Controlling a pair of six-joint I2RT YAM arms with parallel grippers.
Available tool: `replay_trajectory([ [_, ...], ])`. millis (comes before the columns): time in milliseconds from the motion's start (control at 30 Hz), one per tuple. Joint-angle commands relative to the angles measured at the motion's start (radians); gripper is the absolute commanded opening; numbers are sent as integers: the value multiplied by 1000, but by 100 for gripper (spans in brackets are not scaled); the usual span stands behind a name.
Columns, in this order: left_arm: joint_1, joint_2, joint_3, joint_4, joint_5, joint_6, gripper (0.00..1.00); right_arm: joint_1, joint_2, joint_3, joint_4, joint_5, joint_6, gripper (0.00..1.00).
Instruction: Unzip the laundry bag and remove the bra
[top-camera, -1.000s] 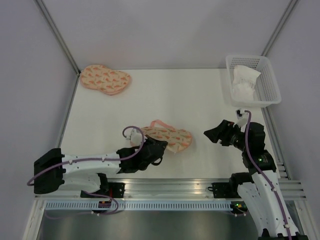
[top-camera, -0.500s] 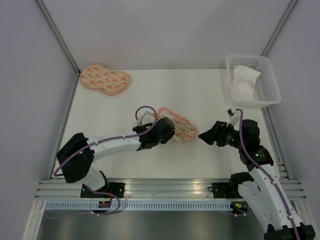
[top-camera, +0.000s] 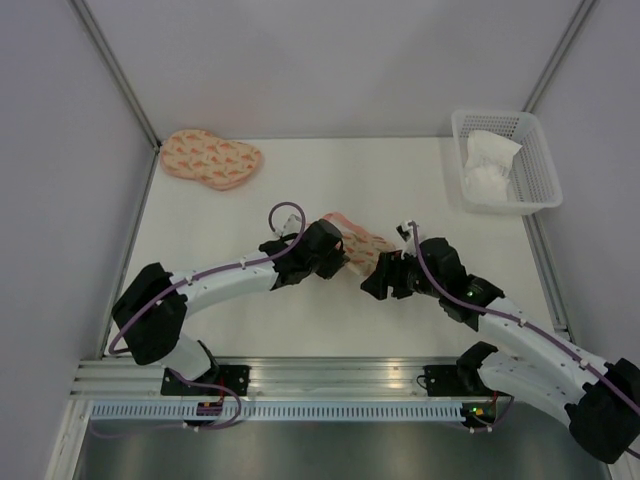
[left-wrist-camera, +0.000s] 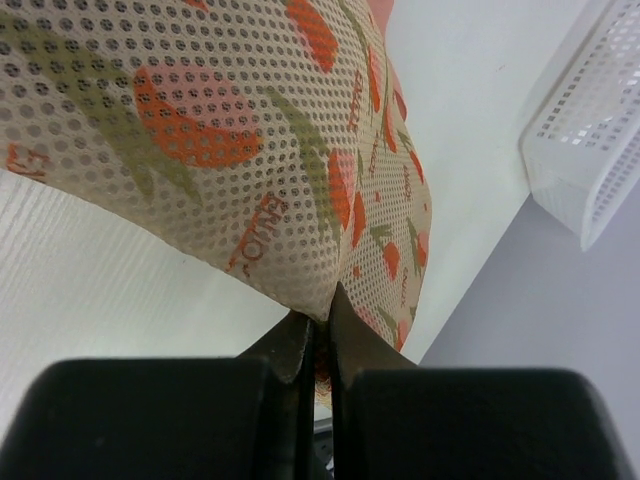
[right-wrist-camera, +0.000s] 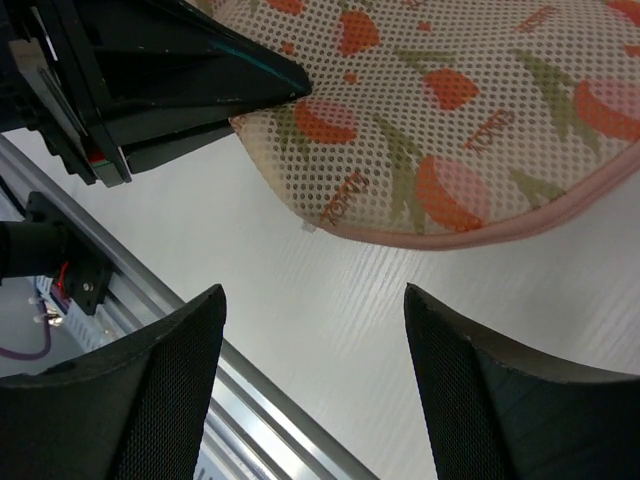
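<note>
The left gripper (left-wrist-camera: 320, 322) is seen clamped tight on an edge of the laundry bag (left-wrist-camera: 230, 130), with a fold of the peach mesh and its orange-pink leaf print pinched between the black fingers (left-wrist-camera: 288, 345). From overhead, the bag (top-camera: 366, 246) is shown held up above the middle of the white table (top-camera: 300, 195), between the two arms, and the left gripper (top-camera: 338, 258) is placed at its left end. The right gripper (top-camera: 373, 281) is held just beside the bag's near right edge with its jaws spread wide and nothing between them. In the right wrist view, the right gripper (right-wrist-camera: 312, 292) is pictured above bare table, the bag's pink zipper rim (right-wrist-camera: 520, 222) running just beyond its fingertips, while the left gripper (right-wrist-camera: 250, 85) is seen at the bag's (right-wrist-camera: 450, 110) far corner. Whether the zipper is done up cannot be told. A second leaf-print pouch (top-camera: 210, 158) is laid at the table's far left corner. A white lattice basket (top-camera: 536, 150) is set at the far right corner, with white cloth (top-camera: 487, 160) bundled inside it.
</note>
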Motion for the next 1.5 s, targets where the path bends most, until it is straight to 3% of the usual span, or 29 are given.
replay_trajectory([
  [0,5,0,23,40,78,8,2,55,34,5,111,131,0,77],
  [333,12,-15,-23,115,131,-16,2,136,159,26,211,238,-3,70],
  [400,12,-22,-37,128,136,-16,2,139,169,32,211,283,-6,65],
  [433,11,-23,-40,128,136,-15,2,139,161,32,214,292,-8,56],
  [567,11,-29,-61,129,139,-12,2,142,140,41,205,333,-9,33],
  [600,11,-31,-67,132,141,-12,2,142,133,41,202,348,-12,32],
  [767,11,-48,-115,152,138,-12,2,145,100,35,150,381,-12,0],
  [1133,112,-169,-285,214,185,181,2,145,37,89,-137,488,-14,1],
  [1200,138,-193,-336,298,232,237,2,145,28,98,-180,511,-14,0],
  [1300,161,-200,-363,434,327,370,2,147,23,103,-211,530,-15,0],
  [1467,179,-155,-304,528,559,692,2,145,44,104,-220,522,-15,0],
])
